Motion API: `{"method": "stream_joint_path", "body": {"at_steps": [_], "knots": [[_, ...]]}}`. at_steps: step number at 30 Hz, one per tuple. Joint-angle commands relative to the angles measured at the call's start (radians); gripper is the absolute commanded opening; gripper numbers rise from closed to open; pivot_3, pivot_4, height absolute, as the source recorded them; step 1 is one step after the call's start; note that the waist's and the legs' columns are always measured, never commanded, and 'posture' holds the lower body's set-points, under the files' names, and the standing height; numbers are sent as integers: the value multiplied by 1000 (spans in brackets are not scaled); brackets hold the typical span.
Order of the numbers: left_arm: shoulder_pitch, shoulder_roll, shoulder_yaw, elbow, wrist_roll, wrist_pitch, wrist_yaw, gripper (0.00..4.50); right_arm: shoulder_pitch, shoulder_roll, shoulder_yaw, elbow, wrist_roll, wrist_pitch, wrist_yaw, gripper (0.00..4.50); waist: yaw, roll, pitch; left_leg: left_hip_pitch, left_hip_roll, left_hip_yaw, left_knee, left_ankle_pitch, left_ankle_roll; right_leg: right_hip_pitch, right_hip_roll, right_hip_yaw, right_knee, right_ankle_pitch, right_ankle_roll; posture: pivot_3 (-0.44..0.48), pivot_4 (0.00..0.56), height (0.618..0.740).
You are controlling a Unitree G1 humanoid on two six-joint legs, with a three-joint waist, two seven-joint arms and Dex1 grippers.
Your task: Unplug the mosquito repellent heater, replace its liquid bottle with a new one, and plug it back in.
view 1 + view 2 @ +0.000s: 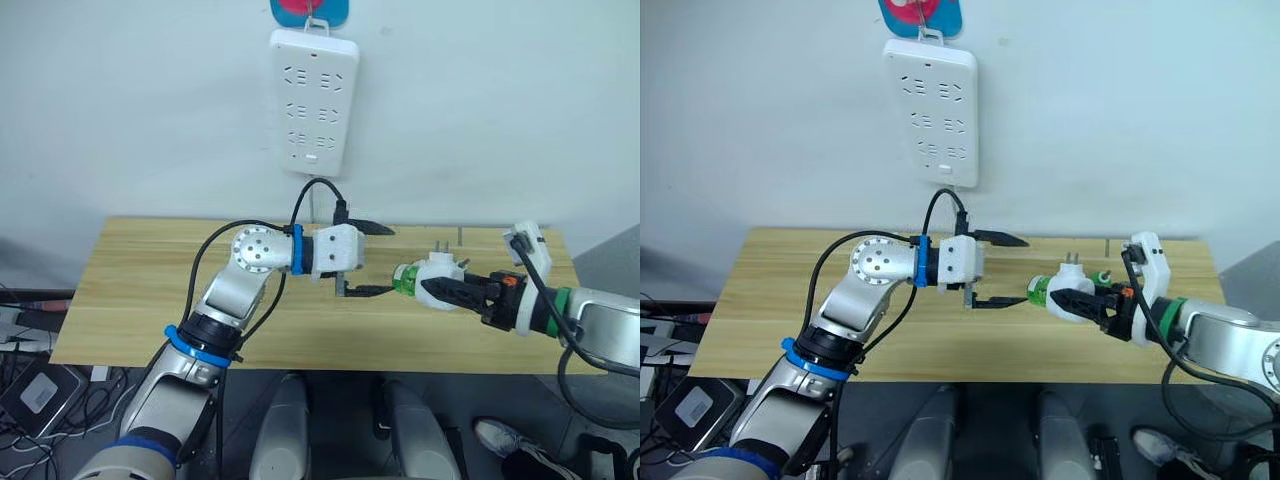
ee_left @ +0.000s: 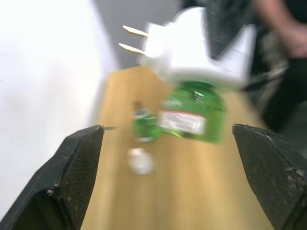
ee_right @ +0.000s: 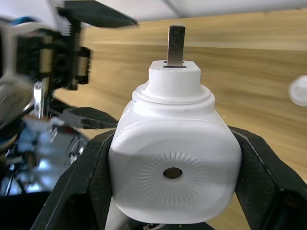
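The right gripper [image 1: 440,291] fingers are clamped on the mosquito repellent heater [image 1: 437,277], held out over the worktop [image 1: 150,300] with its prongs pointing up and its liquid bottle [image 1: 404,280] sticking out sideways toward the left gripper [image 1: 368,260]; this pose is judged to present the bottle for unscrewing by the other arm. The left gripper fingers are spread wide apart, nothing between them, lined up just beside the bottle's end but not touching it. In the left wrist view the green bottle is seen still seated in the heater, with a white printed label that is too blurred to be read. Farther back on the worktop a second small green bottle, the new one [image 2: 143,124], is seen standing, with a small white cap [image 2: 140,162] lying near it, so it is judged to be already opened for the swap. A white power strip [image 1: 313,102] is hung on the wall above, all sockets empty; no brand can be read on it.
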State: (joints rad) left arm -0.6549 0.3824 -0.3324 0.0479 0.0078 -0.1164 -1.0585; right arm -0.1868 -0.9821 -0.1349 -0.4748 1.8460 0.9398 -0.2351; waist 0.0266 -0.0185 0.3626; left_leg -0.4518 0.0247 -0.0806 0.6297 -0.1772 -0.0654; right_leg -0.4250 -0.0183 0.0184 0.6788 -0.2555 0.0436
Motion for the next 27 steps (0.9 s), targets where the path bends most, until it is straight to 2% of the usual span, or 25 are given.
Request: {"method": "stream_joint_path", "body": {"at_steps": [1,12,21,24,27], "knots": [[34,-24,-64,-107,96,-15,76,4500,-33,20,28,-5,76,-61,-119,2971,0,0,0,0,0,0,0,0,0,0,0,0,0,0,-1,168,317,740],[21,-29,-139,-94,290,13,177,4500,-82,31,78,-42,126,-90,-207,2971,0,0,0,0,0,-1,0,1,1,0,1,0,1,0,0,163,309,740],[13,-59,-160,-88,350,14,227,4500,-60,57,92,-93,126,-124,-243,2971,-1,0,0,0,0,-1,0,1,1,0,1,-1,1,1,-1,151,298,740],[22,-57,-164,-90,346,15,222,3905,-56,56,94,-97,126,-130,-250,2971,-1,0,0,0,0,-1,0,1,1,0,1,-1,1,1,-2,151,298,740],[24,-51,-167,-91,349,24,220,2982,-51,54,94,-100,126,-135,-258,2971,-1,0,0,0,0,-1,0,1,1,0,1,-1,1,1,-2,151,296,740]]}}
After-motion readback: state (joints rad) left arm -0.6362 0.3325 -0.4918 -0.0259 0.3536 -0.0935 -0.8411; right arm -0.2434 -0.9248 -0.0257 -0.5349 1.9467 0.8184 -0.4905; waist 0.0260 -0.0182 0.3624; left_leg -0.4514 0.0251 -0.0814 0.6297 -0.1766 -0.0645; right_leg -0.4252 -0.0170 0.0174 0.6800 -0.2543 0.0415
